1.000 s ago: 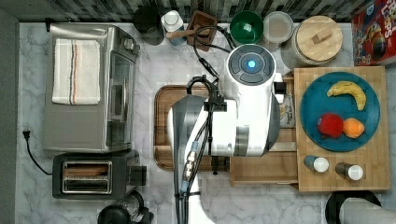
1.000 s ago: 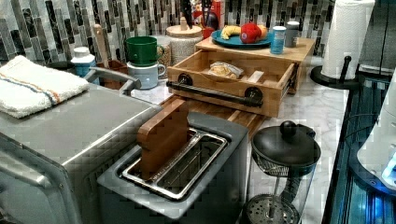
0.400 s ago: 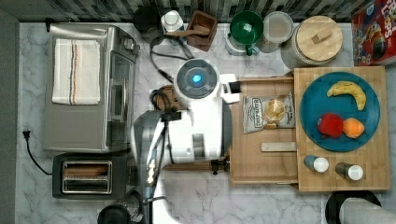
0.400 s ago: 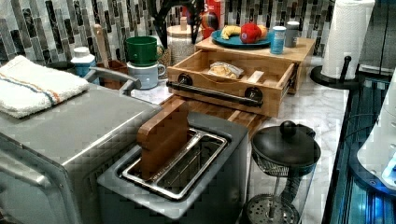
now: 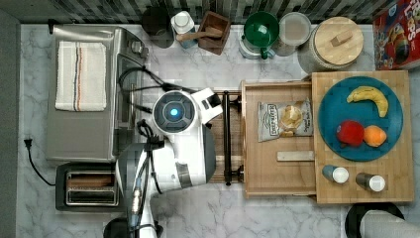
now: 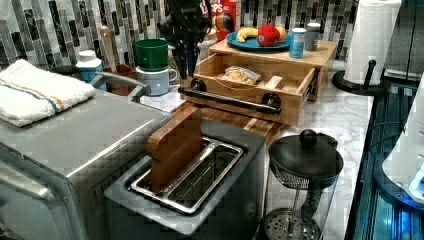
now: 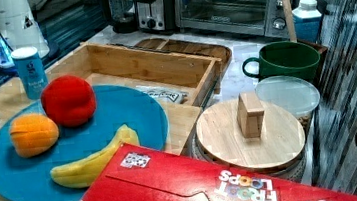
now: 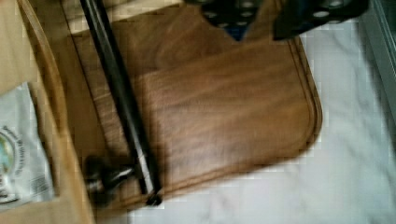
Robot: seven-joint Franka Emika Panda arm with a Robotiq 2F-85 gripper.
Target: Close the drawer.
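The drawer (image 5: 277, 163) stands pulled out from under the light wooden slab (image 5: 396, 168), with a chip bag (image 5: 285, 119) and a small wooden strip inside. Its black bar handle (image 5: 227, 139) faces the top view's left. My arm (image 5: 178, 139) sits just on the top view's left of the handle, over the dark brown tray (image 8: 224, 112). In the left view my gripper (image 6: 189, 57) hangs by the far end of the handle (image 6: 227, 98), apart from it. The wrist view shows the gripper (image 8: 259, 28) open with nothing held, and the handle (image 8: 121, 102) off to one side.
A toaster oven (image 5: 89, 94) with a towel and a toaster (image 5: 91, 186) lie on the top view's left. A green mug (image 5: 261, 27), lidded canister (image 5: 337, 42) and cereal box (image 5: 398, 34) line the back. A blue plate (image 5: 359, 116) with fruit rests on the slab. A French press (image 6: 302, 185) stands beside the toaster.
My arm has swung from above the drawer toward the top view's left, past the handle, and now stands over the brown tray. The drawer stays open.
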